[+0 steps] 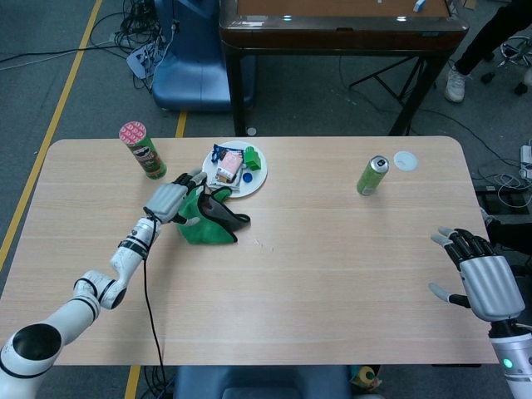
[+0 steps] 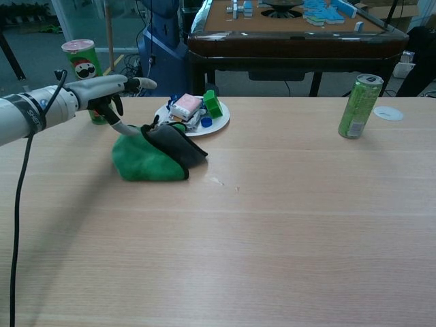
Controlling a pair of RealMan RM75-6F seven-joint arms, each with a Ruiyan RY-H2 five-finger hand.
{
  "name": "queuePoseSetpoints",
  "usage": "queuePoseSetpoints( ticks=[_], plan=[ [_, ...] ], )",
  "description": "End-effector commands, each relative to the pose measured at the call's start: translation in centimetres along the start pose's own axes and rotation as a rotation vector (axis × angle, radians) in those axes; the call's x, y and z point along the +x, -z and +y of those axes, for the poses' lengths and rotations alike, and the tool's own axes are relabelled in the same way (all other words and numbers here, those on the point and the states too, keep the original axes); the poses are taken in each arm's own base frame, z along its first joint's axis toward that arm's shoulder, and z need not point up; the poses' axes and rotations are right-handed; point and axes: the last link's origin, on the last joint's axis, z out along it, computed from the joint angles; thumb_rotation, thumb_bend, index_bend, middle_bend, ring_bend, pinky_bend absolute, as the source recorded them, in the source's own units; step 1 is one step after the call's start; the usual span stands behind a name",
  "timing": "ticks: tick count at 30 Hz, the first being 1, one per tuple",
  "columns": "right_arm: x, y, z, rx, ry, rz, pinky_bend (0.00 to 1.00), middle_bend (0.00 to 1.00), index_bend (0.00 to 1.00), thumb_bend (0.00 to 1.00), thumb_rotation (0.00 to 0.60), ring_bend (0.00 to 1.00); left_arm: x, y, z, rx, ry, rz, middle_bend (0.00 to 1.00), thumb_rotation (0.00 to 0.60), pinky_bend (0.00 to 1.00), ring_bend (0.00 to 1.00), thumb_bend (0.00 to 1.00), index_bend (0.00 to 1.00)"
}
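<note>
A: Item one, surface?

B: Pale wood-grain table point(image 1: 332, 274), rounded corners, standing on grey floor. Landmark for all entries: the white plate point(image 1: 256, 182) toward the table's far edge.

A: Plate contents?

B: A pink-and-white packet, a green block, a blue cap and wrappers; exact kinds cannot be told.

A: Item two, the cloth?

B: Green cloth point(image 2: 146, 163) with a dark part folded on top, bunched on the table just in front of the plate, toward the robot, its far edge close to the plate rim.

A: Left hand?

B: Left hand point(image 2: 109, 90) above the cloth's left side, left of the plate; fingers stretched out and spread, released. One lower digit reaches down to the cloth's top; whether it touches cannot be told.

A: Right hand?

B: Right hand point(image 1: 480, 278) well right of the plate, over the table's right edge; fingers apart, holding nothing.

A: Other stock?

B: Red-lidded green chip can point(image 1: 143, 150) upright, left of the plate. Green drink can point(image 1: 372, 175) upright, well right of the plate; a small white disc point(image 1: 405, 160) just beyond it.

A: Room?

B: Behind the plate, past the table edge: a dark-framed brown table point(image 1: 341, 29), a blue chair point(image 1: 193, 75) with cables beside it, yellow floor lines at left.
</note>
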Motion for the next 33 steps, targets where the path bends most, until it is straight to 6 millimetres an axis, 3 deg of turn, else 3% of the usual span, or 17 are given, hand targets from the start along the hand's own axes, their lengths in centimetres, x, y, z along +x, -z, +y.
queuePoseSetpoints(
  ticks=[1, 16, 27, 33],
  plan=[
    [-0.1, -0.1, 0.0, 0.004, -0.002, -0.001, 0.24, 0.21, 0.23, 0.17, 0.6, 0.17, 0.7, 1.2, -0.8, 0.006, -0.002, 0.023, 0.0, 0.6, 0.33, 0.07, 0.18, 0.01],
    [-0.4, -0.7, -0.2, 0.023, -0.008, -0.014, 0.24, 0.21, 0.23, 0.17, 0.6, 0.17, 3.1, 8.1, -4.7, 0.069, -0.009, 0.106, 0.01, 0.6, 0.33, 0.09, 0.18, 0.09],
    [-0.7, -1.5, -0.3, 0.049, -0.01, -0.031, 0.24, 0.23, 0.23, 0.17, 0.6, 0.16, 4.1, 17.7, -7.3, 0.218, -0.051, 0.125, 0.04, 0.6, 0.33, 0.1, 0.18, 0.12],
    [-0.8, -1.8, -0.6, 0.08, -0.02, -0.038, 0.24, 0.23, 0.23, 0.17, 0.6, 0.17, 4.3, 22.6, -7.4, 0.297, -0.054, 0.194, 0.05, 0.6, 0.33, 0.1, 0.18, 0.12]
  ],
)
